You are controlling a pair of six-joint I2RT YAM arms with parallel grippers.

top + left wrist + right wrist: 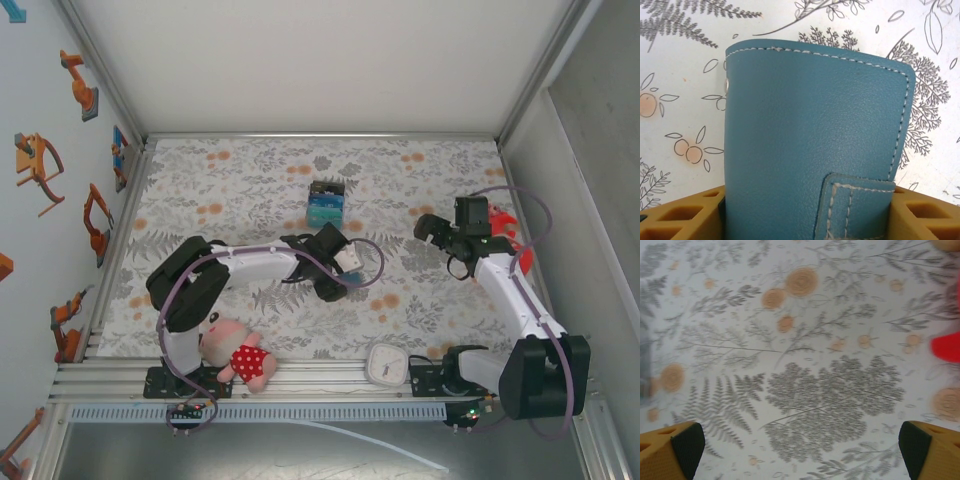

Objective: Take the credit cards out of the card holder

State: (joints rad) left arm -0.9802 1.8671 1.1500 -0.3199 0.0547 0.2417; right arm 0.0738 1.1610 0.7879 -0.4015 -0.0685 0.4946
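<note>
Right at the card holder (810,135) is the left gripper (320,240). Its yellow fingers (680,220) stand one at each side of the holder's near end; I cannot tell whether they press it. The card holder lies closed on the flowered cloth (230,190). Well apart to its right, the right gripper (800,452) hangs with jaws wide and nothing between them. At the holder's far end runs a line of pale stitching.

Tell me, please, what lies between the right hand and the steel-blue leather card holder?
Bare floral tablecloth alone, from right hand to card holder, in the top view.
</note>
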